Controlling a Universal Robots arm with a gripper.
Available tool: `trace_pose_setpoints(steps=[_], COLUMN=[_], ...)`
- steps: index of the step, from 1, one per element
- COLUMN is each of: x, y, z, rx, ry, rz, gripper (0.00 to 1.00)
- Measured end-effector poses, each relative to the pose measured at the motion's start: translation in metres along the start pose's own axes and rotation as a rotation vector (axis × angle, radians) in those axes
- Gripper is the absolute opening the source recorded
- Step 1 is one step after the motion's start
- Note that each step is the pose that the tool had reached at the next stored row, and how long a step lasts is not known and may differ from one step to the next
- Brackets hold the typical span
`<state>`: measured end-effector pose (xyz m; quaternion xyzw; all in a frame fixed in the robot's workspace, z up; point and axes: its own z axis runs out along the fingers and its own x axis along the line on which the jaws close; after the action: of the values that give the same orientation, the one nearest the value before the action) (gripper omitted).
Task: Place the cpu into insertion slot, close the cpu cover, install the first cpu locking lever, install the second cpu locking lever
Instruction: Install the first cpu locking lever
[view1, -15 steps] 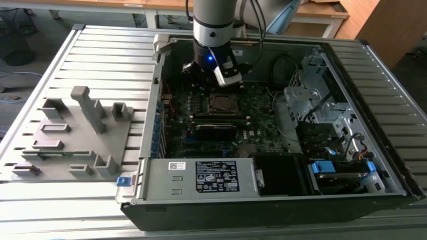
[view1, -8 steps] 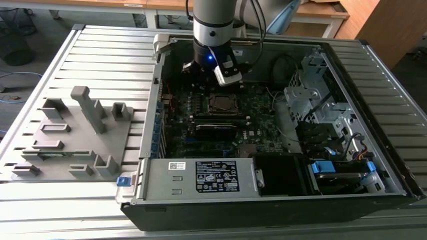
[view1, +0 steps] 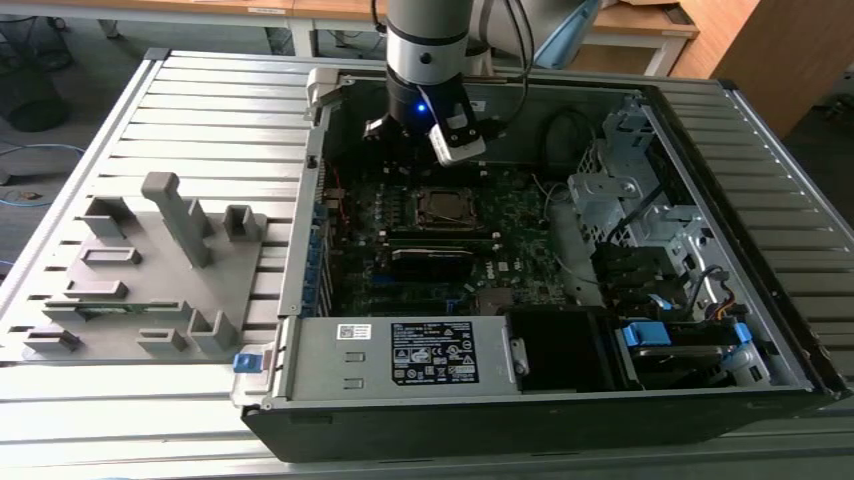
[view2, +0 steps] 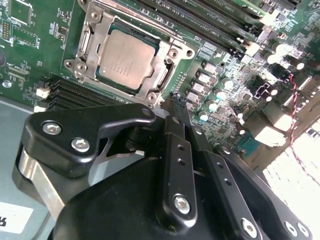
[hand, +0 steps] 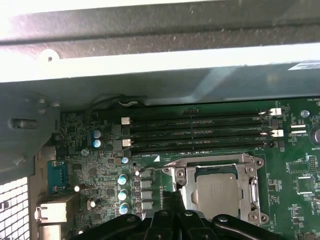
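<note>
Tool (view2: 174, 100) overlaps cpu cover (view2: 94, 35) corner.

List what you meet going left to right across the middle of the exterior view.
Grey moulded fixture block with upright posts → dull silver-grey square cpu on the green-black motherboard → silver perforated metal drive cage.

Exterior view: high and well back, tilted down into the open computer case (view1: 534, 425), whole case in frame. Both wrist views: close above the motherboard (view2: 30, 45), looking down past the gripper (view2: 174, 102), seemingly from opposite sides of it. Shared by all three: the cpu (view1: 445, 207) and surrounding board.
</note>
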<state>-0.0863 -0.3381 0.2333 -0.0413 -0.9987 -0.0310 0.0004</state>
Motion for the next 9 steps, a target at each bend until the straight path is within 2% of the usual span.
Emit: trace_pose_setpoints(steps=[6,9], x=[0.0001,0.0037], y=[0.0000,-0.0003], z=[-0.0006,-0.0006], rx=[0.0000,0.0000], ry=[0.0000,-0.0003], rz=[0.000,0.000], gripper=[0.11,0.11])
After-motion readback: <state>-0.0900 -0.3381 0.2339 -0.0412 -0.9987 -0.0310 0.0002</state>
